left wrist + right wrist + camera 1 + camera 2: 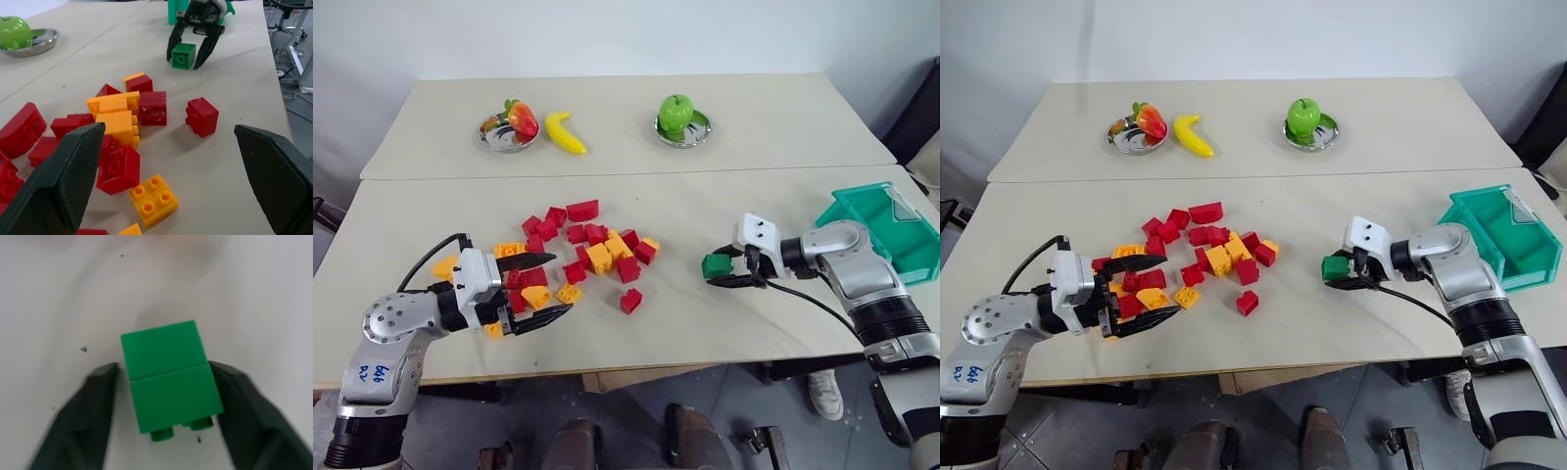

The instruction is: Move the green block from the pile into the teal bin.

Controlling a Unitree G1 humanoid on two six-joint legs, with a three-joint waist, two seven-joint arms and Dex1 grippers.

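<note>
The green block (716, 264) rests on the table to the right of the pile (592, 257) of red, orange and yellow bricks. My right gripper (717, 270) reaches in from the right and is closing on it, one finger on each side, as the right wrist view shows on the block (168, 377). The teal bin (886, 230) stands at the table's right edge, behind my right forearm. My left gripper (561, 284) is wide open at the pile's left end, with a few bricks between its fingers (68, 176) and none gripped.
On the far table a green apple (675, 113) sits on a metal plate (697, 135). A second plate (499, 137) holds fruit, with a banana (565, 132) beside it. A lone red brick (630, 301) lies right of the pile, near the front edge.
</note>
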